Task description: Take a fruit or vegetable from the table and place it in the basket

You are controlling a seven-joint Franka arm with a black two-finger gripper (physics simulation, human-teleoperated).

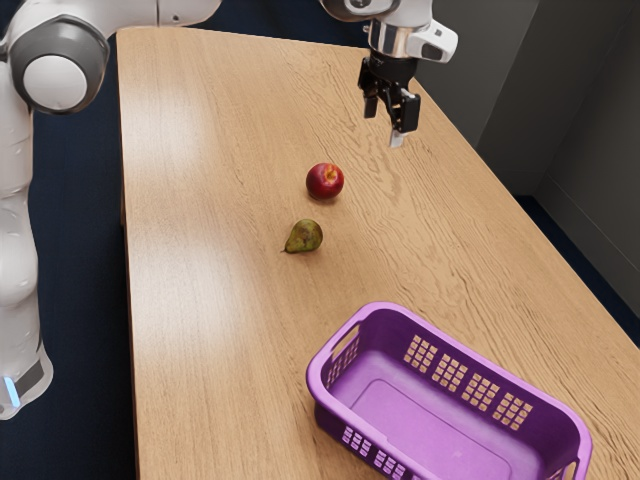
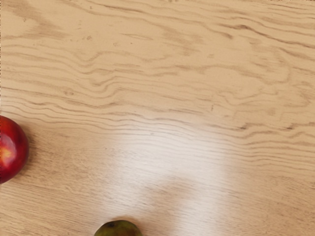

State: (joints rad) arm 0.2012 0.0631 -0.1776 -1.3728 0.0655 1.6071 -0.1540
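Note:
My black gripper [image 1: 385, 124] hangs open above the table toward the far end, with a gap between its fingers. Below it and toward the exterior view's left, a red apple-like fruit [image 1: 325, 181] rests on the wood. A green-brown pear [image 1: 305, 236] lies nearer the basket, its stem toward the exterior view's left. The purple basket [image 1: 330, 400] stands in the foreground with nothing inside its visible part. In the wrist view the red fruit [image 2: 12, 150] is cut by the picture's edge, and part of the pear [image 2: 118, 229] appears.
The wooden table [image 1: 210, 300] runs from the far end to the foreground beneath the arm. A grey wall [image 1: 585, 150] rises beyond the table's edge at the exterior view's right. The basket's raised rim and walls stand up from the tabletop.

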